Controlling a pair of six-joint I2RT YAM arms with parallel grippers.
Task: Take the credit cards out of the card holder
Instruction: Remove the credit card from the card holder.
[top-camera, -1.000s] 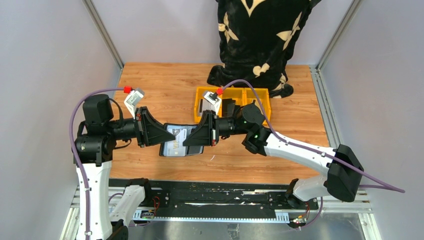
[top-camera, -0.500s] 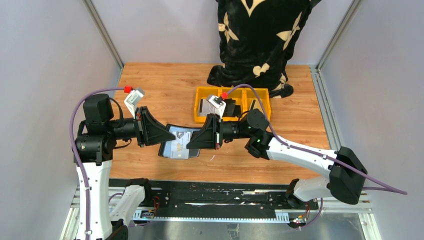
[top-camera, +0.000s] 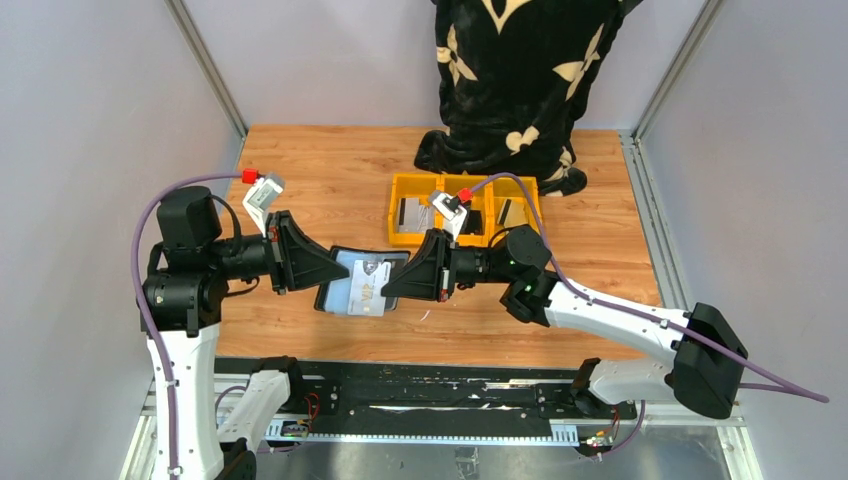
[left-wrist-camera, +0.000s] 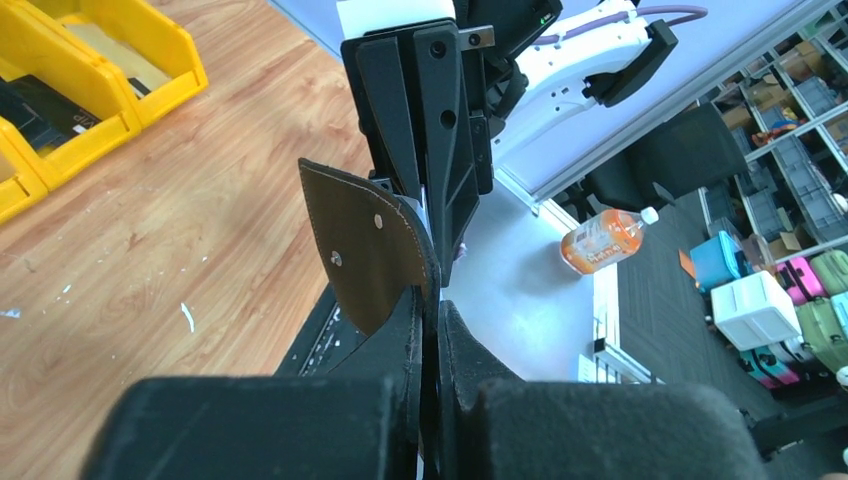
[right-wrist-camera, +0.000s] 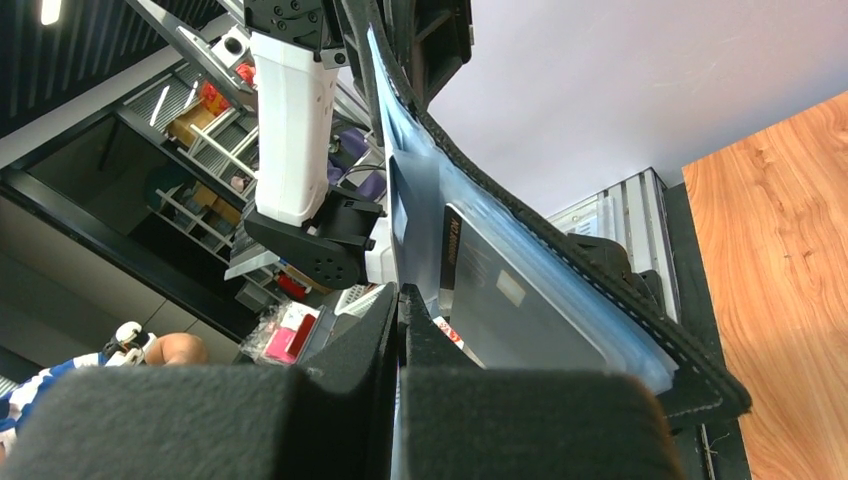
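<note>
Left gripper (top-camera: 320, 279) and right gripper (top-camera: 386, 290) meet tip to tip over the near half of the table (top-camera: 320, 170). The holder (top-camera: 333, 300) is held open in the air between them. Left fingers: clamped on the holder's left edge, its snap flap (left-wrist-camera: 365, 250) beside them. Right fingers: closed on the edge of a pale card (top-camera: 366, 283) at the blue sleeves (right-wrist-camera: 425, 200). Beyond: yellow bins (top-camera: 418, 179) containing dark items. Farthest: a black patterned cloth (top-camera: 520, 70).

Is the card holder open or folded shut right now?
Open: the card holder is held spread between the left gripper and right gripper, its blue inner sleeves and a pale card facing up.
</note>
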